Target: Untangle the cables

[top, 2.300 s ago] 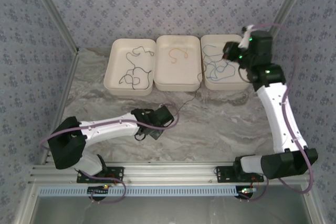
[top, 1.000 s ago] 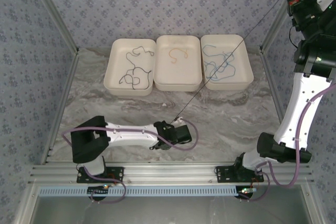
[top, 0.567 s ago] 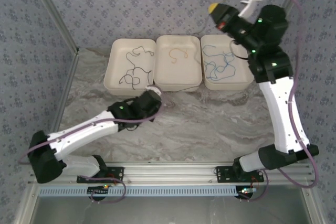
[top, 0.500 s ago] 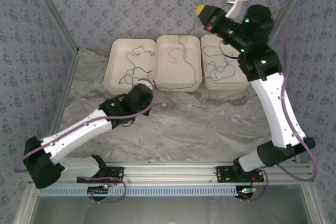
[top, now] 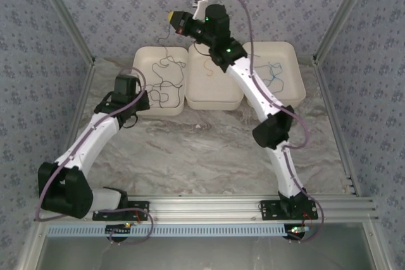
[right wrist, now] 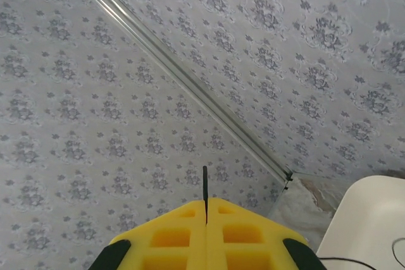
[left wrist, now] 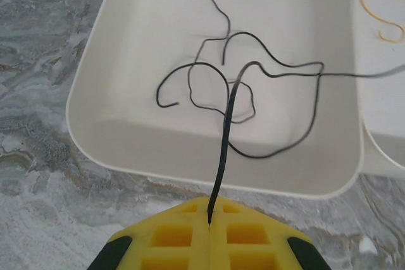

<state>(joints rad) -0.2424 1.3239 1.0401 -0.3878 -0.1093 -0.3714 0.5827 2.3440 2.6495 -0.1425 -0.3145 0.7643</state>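
Both grippers hold one black cable. My left gripper is shut on one end, just short of the near rim of the left tray. From there the cable rises and loops inside the tray, over more black cable lying there. In the top view my left gripper sits at the left tray's left edge. My right gripper is raised above the tray's far side, and the cable hangs down from it. My right gripper is shut on the other end, with a short stub poking out.
An orange cable lies in the middle tray. Blue cable lies in the right tray. The right arm stretches diagonally over the middle tray. Patterned walls and metal corner posts close in the back and sides.
My left gripper has moved from the table's front middle up to the left tray. My right arm has swung from high at the far right leftward to above the left tray.
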